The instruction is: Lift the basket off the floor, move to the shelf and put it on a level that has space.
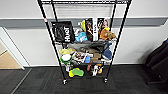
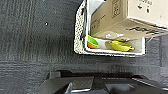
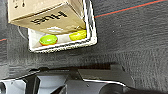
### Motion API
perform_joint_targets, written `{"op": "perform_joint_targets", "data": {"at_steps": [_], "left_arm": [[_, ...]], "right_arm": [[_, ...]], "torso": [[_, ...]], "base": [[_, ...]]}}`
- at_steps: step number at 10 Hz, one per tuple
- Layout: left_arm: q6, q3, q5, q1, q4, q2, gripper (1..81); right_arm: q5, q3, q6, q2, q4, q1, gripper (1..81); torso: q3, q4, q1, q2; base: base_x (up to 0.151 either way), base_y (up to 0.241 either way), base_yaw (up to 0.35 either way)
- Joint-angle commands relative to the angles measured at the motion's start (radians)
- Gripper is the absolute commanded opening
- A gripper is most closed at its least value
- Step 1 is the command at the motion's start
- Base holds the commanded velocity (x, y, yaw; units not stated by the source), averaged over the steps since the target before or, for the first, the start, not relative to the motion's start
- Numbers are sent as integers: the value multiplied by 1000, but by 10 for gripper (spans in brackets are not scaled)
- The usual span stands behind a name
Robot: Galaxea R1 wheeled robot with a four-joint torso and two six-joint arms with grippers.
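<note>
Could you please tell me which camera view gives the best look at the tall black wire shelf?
The head view: the tall black metal wire shelf stands in full against the wall, its middle tiers crowded with packets and toys. Both wrist views instead look down at the cream woven basket on the dark grey carpet floor.

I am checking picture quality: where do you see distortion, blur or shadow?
Head view: the tall black wire shelf leans its posts outward, lens distortion; packets look soft. Left wrist view: the cream woven basket and brown cardboard box are blurred. Right wrist view: shadow lies on the dark grey carpet floor.
</note>
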Motion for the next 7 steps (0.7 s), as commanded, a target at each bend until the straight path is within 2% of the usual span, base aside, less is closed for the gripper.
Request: {"op": "perform_joint_targets", "data": {"at_steps": [1, 7], "left_arm": [[3, 2, 65, -75, -9, -7, 811], [1, -3, 67, -88, -8, -1, 811]], "right_arm": [[-61, -3, 2, -20, 22, 76, 811], [-76, 2, 2, -32, 23, 85, 811]], "torso": [[0, 0, 63, -98], [0, 0, 190, -299]], "base": [[0, 0, 0], [0, 0, 0]]}}
